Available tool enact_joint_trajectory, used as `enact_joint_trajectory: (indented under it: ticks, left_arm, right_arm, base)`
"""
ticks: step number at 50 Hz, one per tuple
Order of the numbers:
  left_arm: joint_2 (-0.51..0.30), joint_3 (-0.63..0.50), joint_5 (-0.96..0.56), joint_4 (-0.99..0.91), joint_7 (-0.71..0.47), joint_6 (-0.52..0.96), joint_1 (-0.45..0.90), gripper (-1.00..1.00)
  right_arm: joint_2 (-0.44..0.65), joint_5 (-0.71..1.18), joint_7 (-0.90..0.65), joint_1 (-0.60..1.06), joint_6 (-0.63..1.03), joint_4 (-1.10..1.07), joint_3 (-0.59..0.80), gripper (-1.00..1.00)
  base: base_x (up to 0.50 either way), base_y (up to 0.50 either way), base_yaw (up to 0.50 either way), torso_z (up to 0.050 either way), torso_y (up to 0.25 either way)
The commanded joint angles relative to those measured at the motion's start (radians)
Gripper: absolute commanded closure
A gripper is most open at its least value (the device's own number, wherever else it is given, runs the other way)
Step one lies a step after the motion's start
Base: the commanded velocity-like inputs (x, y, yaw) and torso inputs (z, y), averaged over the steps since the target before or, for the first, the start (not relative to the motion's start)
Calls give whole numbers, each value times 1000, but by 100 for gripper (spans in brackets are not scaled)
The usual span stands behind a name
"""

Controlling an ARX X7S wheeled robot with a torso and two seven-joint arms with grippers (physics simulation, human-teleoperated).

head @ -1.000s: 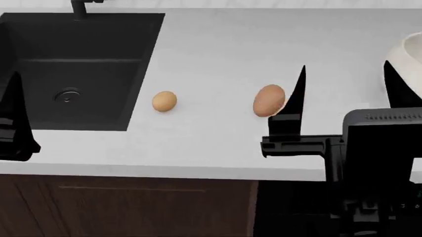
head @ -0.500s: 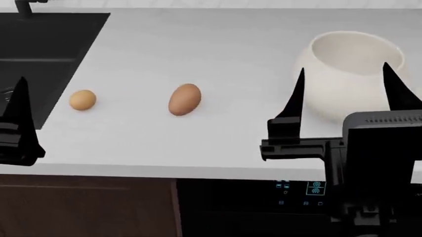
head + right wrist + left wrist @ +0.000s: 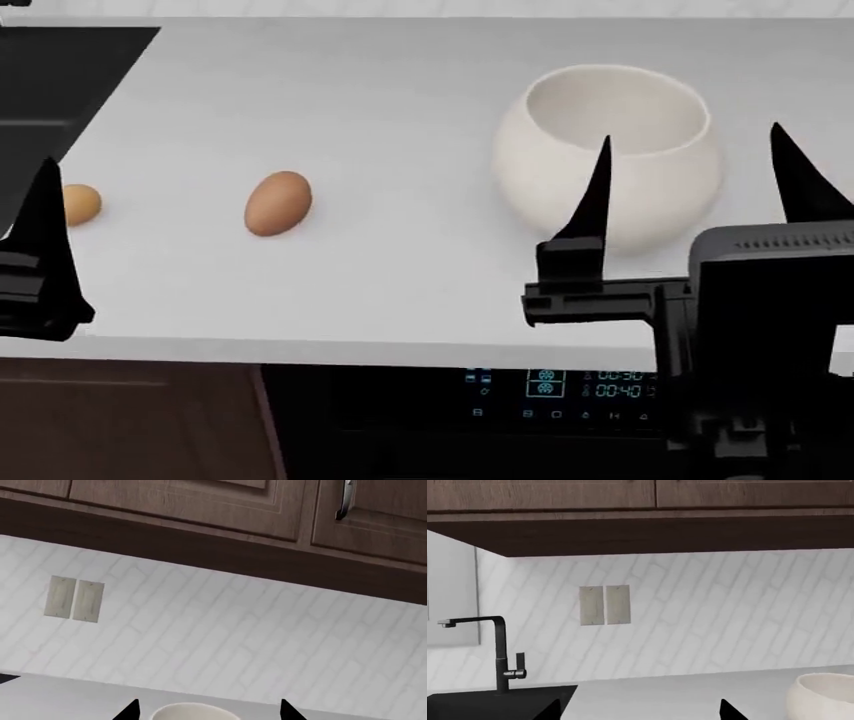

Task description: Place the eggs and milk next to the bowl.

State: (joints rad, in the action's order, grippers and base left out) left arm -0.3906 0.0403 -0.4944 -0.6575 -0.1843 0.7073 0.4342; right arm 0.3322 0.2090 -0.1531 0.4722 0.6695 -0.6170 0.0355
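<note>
Your bowl (image 3: pixel 611 160) stands upright on the white desk (image 3: pixel 374 100) and serves as the reference for everything below. The reddish-brown egg (image 3: pixel 278 203) lies on the desk well to the left of the bowl, apart from it. The pale tan egg (image 3: pixel 80 204) lies further left again, beyond the brown one, close to the black sink (image 3: pixel 54 80) and partly hidden behind your left gripper. The milk does not show in any view.

Your right gripper (image 3: pixel 694 170) is raised in front of the bowl with its fingers (image 3: pixel 594 200) spread wide and nothing between them; from the head view the two tips sit across the bowl's front, one over its middle, the other just past its right side. The right wrist view shows the bowl's rim (image 3: pixel 193 711) between those tips.

Of your left gripper (image 3: pixel 40 250) only one finger shows in the head view, far left of the bowl; the left wrist view shows two tips (image 3: pixel 730 711) set apart, holding nothing.

A black faucet (image 3: pixel 497 650) stands behind the sink, and an oven display (image 3: pixel 561 385) glows below the desk edge under the bowl.
</note>
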Motion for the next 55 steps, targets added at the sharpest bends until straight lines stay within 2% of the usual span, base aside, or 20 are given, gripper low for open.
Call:
enact_joint_trajectory:
  ticks: [1, 17, 41, 51, 55]
  left_arm:
    - [-5, 5, -9, -7, -3, 2, -3, -100]
    - [-12, 5, -14, -10, -7, 0, -4, -100]
    - [-23, 12, -23, -13, -12, -8, -13, -100]
    - [-26, 12, -37, -15, -14, 5, -14, -100]
    - [-46, 11, -73, -23, -7, 60, -9, -100]
  right_arm:
    - [1, 9, -3, 1, 10, -10, 2, -100]
    - [5, 16, -7, 4, 12, -12, 6, -100]
    - [9, 16, -13, 10, 4, -10, 23, -100]
    - [12, 19, -17, 12, 7, -16, 22, -100]
    - [10, 20, -16, 9, 0, -10, 28, -100]
  base:
    - [359, 0, 0, 0, 0]
    - [378, -6, 0, 0, 0]
    - [380, -137, 0, 0, 0]
    - [0, 0, 0, 0, 2]
    - [0, 0, 0, 0, 0]
